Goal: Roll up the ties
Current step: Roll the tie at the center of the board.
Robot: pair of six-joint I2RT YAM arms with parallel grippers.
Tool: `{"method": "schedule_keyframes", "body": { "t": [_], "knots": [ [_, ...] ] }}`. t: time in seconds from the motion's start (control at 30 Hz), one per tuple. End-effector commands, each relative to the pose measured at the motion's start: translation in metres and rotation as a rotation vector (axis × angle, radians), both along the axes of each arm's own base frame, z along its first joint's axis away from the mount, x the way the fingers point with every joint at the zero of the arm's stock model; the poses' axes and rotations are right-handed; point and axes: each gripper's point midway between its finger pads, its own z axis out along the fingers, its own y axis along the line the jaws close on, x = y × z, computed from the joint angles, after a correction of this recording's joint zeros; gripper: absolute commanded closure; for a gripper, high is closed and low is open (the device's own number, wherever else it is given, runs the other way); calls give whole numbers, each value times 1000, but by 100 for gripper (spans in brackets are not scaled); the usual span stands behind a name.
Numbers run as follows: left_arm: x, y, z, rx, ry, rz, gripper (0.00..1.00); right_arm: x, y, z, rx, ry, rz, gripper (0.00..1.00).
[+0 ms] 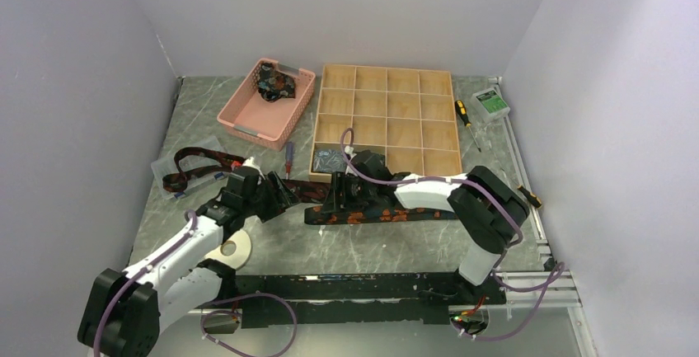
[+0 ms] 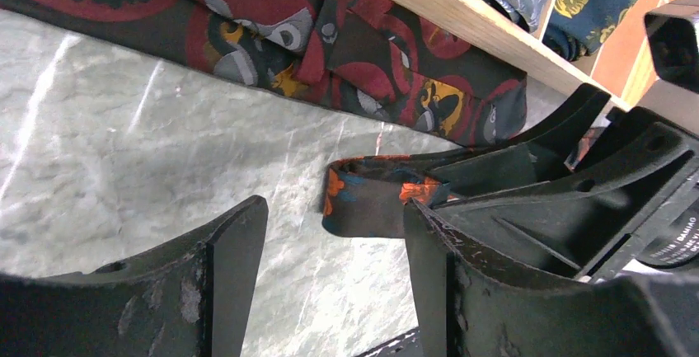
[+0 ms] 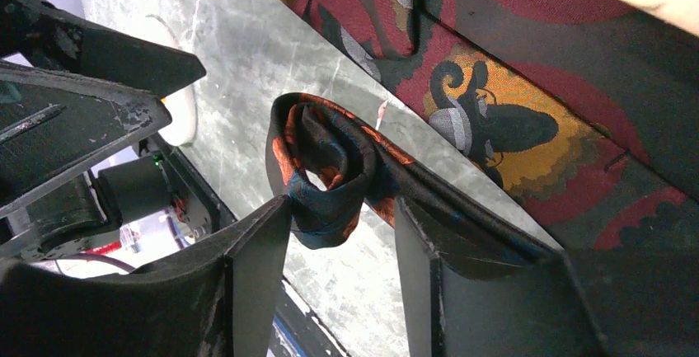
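A black tie with orange flowers (image 1: 387, 214) lies stretched across the table in front of the wooden tray. Its left end is wound into a loose roll (image 3: 326, 171). My right gripper (image 3: 342, 204) is closing on that roll, with the fabric filling the gap at its fingertips; it also shows in the top view (image 1: 331, 199). My left gripper (image 2: 334, 209) is open and holds nothing. The rolled end (image 2: 367, 200) lies just beyond its fingertips. A maroon patterned tie (image 2: 330, 52) lies flat behind, along the tray's edge.
A wooden compartment tray (image 1: 387, 72) holds a rolled tie (image 1: 330, 160) in its near-left cell. A pink basket (image 1: 239, 118) with ties stands at the back left. Another maroon tie (image 1: 189, 167) lies on a plastic bag. A white tape ring (image 1: 235, 248), a screwdriver (image 1: 466, 118) and a small box (image 1: 492, 103) are also on the table.
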Motion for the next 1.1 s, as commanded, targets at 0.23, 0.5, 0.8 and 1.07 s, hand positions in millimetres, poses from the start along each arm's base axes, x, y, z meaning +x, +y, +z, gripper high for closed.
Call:
{"method": "schedule_keyframes", "body": {
  "t": [0.23,0.5,0.8,1.07],
  "knots": [
    [11,-19,-3,-172,-25,-74,34,1,22,0,138,55,6,67],
    [6,-22,-18,-216,9,-90,35,-1,18,-12,243,103,-5,76],
    [3,-29,-25,-260,27,-119,35,-3,17,-14,306,94,18,79],
    [-1,-36,-36,-294,61,-152,39,-9,12,-22,309,87,28,81]
  ]
}}
